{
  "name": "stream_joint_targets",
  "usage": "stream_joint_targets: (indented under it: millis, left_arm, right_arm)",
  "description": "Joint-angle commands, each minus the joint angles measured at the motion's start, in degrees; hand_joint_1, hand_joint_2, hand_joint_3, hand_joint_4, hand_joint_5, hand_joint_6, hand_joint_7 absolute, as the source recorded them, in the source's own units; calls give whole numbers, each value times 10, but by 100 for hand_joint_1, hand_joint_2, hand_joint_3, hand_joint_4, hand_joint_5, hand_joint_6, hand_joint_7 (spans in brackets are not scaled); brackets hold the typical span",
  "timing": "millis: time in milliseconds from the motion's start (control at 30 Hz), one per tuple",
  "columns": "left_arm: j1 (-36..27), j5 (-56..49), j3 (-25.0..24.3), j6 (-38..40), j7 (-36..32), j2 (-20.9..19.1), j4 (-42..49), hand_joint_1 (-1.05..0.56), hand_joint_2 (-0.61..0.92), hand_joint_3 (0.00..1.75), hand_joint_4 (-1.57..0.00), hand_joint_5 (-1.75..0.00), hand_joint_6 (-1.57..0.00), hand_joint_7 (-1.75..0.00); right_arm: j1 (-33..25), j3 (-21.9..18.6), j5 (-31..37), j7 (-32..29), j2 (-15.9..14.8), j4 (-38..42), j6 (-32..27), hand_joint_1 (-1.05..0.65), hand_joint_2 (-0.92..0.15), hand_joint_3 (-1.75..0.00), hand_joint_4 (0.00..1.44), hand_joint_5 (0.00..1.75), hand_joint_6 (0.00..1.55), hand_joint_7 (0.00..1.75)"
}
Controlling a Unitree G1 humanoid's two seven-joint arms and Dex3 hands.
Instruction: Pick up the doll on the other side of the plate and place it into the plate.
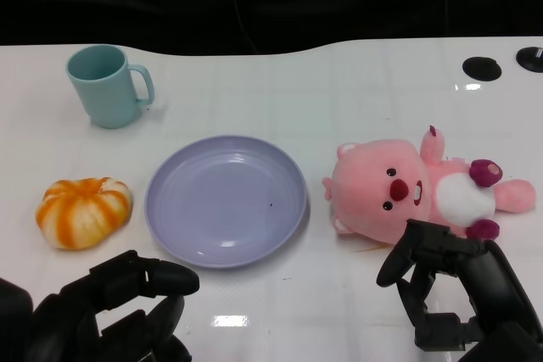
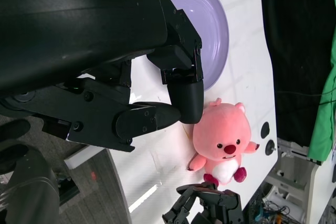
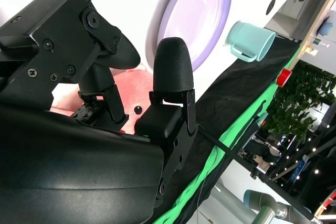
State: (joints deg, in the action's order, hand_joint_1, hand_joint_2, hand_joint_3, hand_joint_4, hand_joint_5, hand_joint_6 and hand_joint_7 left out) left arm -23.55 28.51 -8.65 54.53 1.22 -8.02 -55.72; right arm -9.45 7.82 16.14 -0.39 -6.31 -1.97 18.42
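White desk [image 1: 356, 82] carries all | round lavender plate [image 1: 226, 199] empty at centre | pink plush doll [image 1: 416, 190] lies just right of it | right hand [image 1: 458, 294] beside doll, fingers nearly closed, empty, for reach | left hand [image 1: 127, 303] idle, fingers loosely apart, we judge.

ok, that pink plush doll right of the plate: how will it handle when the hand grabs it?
The pink plush doll looks soft and stuffed, so it will probably squash under the fingers and weigh little. Its fuzzy fabric should resist slipping. It lies flat on the white table with limbs splayed, so rolling seems unlikely. The right hand hovers beside it, holding nothing.
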Motion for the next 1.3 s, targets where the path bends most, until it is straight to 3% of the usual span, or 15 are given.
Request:
stream_joint_targets:
  millis: [33, 900, 1133, 1233, 1300]
  left_arm:
    - [-5, -4, 5, -20, 5, 1, 20, -27, 92, 50, -54, -163, -56, -121]
    - [-1, -8, 19, -61, 25, -13, 50, -25, 92, 49, -53, -164, -56, -122]
    - [-6, -12, 25, -64, 21, -11, 45, -25, 92, 48, -53, -164, -56, -122]
    - [-6, -11, 25, -60, 17, -8, 42, -25, 92, 48, -52, -164, -56, -122]
    - [-6, -10, 25, -58, 15, -7, 40, -25, 92, 48, -53, -164, -56, -122]
  right_arm:
    - [1, -3, -11, 3, -3, 0, 2, -2, -34, -133, 86, 163, 81, 132]
    - [4, -15, -20, 1, -9, 14, 22, -1, -32, -136, 88, 160, 83, 131]
    - [-1, -21, -57, 8, -5, -6, 31, -4, -40, -117, 80, 139, 79, 106]
    - [-1, -22, -31, 4, -12, -37, 19, -7, -40, -111, 73, 131, 75, 93]
    - [-2, -23, 3, 3, -21, -65, -5, -13, -47, -96, 65, 129, 70, 83]
